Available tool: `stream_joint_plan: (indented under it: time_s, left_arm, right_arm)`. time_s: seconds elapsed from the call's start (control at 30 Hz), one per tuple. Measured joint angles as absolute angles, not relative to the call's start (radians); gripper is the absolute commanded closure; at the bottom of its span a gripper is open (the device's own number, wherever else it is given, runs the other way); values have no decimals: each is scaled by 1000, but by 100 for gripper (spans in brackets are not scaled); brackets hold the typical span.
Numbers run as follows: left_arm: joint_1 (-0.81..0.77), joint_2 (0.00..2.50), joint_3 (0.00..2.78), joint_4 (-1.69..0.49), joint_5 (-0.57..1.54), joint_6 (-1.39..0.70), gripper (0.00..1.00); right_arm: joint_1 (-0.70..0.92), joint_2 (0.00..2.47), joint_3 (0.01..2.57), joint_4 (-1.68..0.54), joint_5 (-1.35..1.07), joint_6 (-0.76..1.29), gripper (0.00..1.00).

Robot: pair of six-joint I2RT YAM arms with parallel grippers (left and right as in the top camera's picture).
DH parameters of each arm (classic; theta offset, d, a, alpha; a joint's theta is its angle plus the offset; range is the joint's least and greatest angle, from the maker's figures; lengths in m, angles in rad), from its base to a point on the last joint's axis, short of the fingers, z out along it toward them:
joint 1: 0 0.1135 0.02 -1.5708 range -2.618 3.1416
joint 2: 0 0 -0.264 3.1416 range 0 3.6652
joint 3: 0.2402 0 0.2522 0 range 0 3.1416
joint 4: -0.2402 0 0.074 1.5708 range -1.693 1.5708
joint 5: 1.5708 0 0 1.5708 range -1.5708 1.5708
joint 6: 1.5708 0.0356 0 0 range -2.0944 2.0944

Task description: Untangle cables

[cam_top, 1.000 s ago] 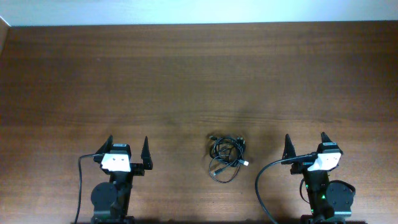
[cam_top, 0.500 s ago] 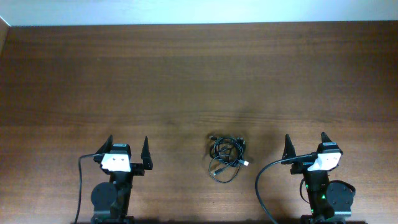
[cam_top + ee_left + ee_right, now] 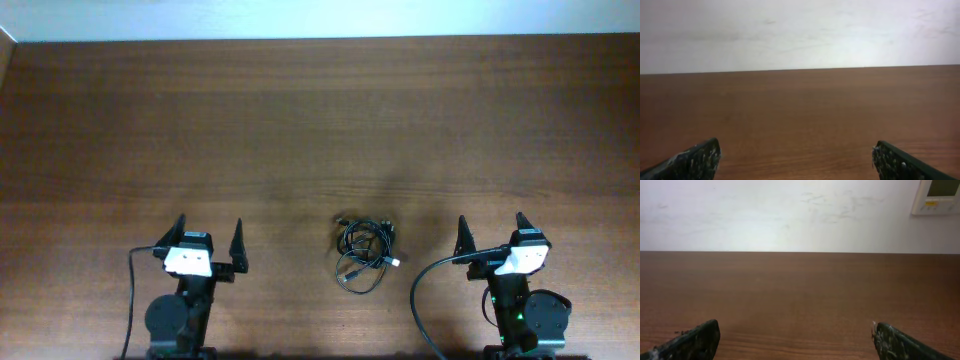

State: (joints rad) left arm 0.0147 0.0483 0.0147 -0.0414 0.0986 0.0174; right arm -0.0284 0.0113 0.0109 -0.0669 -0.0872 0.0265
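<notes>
- We see a dark brown wooden table (image 3: 300,120) with its grain running side to side.
- The cables (image 3: 364,254) lie in one small knotted bundle near the table's front edge. The bundle sits between the two arms, nearer the right one, and touches neither.
- A pale plug tip (image 3: 396,263) sticks out at the bundle's right side.
- The left gripper (image 3: 208,221) sits by the front edge, jaws spread wide, with nothing between them. Its fingers (image 3: 692,161) frame bare wood in its wrist view.
- The right gripper (image 3: 491,217) is likewise spread wide and holds nothing.
- A thicker black cord (image 3: 418,290) loops out beside the right arm's base.
- Beyond the table's far edge, we see an off-white wall (image 3: 790,215) with faint scuffs.
- A small pale wall unit (image 3: 936,195) hangs at the wall's upper right in the right wrist view.
</notes>
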Motion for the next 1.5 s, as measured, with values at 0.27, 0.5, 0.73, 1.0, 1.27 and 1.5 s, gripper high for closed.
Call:
stream_joint_plan:
  time_s: [0.27, 0.5, 0.73, 1.0, 1.27, 1.5]
  left_arm:
    - [15, 49, 96, -98, 125, 17, 1]
    - [15, 49, 152, -124, 128, 0, 1]
    - [15, 99, 221, -207, 128, -28, 1]
    - [15, 545, 501, -286, 218, -29, 1]
    - [16, 1017, 941, -631, 303, -32, 1]
    - [16, 1143, 954, -667, 564, -36, 1]
  right_arm:
    - [-28, 11, 11, -67, -87, 27, 2]
    - [-28, 11, 11, -67, -87, 26, 2]
    - [-28, 11, 11, -67, -87, 26, 2]
    - [-28, 11, 11, -67, -87, 27, 2]
    - [-28, 12, 11, -67, -87, 27, 2]
    - [-28, 12, 11, -67, -87, 27, 2]
